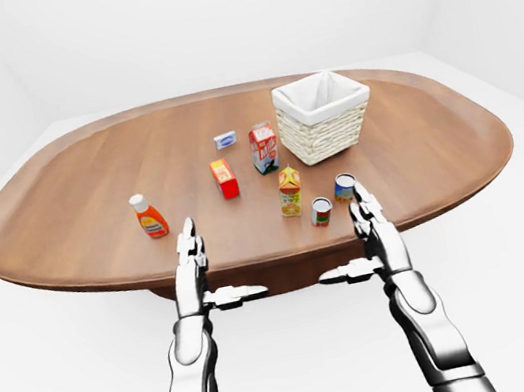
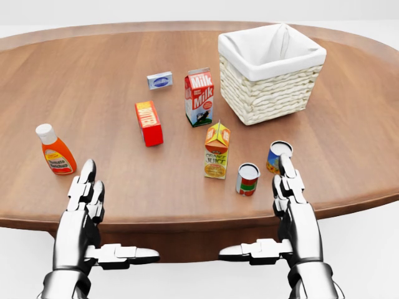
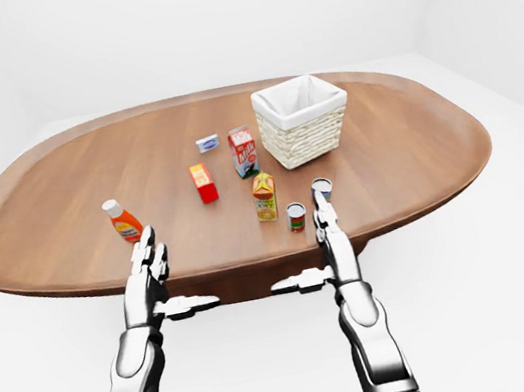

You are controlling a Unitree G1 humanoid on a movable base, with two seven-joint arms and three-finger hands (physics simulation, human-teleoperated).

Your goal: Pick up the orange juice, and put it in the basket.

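Note:
The orange juice [image 2: 216, 151] is a small yellow-orange carton standing upright near the middle of the wooden table [image 2: 112, 187] in the head view. Up and to its right stands the wicker basket [image 2: 269, 87] with a white cloth lining. My left hand [image 2: 87, 205] hovers at the table's near edge, lower left, fingers straight and thumb out, open. My right hand [image 2: 292, 205] mirrors it at lower right, open, just right of and below the carton. Neither hand touches anything.
A milk carton [image 2: 199, 96] stands above the juice, a red box [image 2: 149, 123] to its left, a small blue-white box [image 2: 159, 80] farther up. An orange sauce bottle [image 2: 55, 150] is at left. Two cans [image 2: 247, 179] [image 2: 278, 156] sit close to my right hand.

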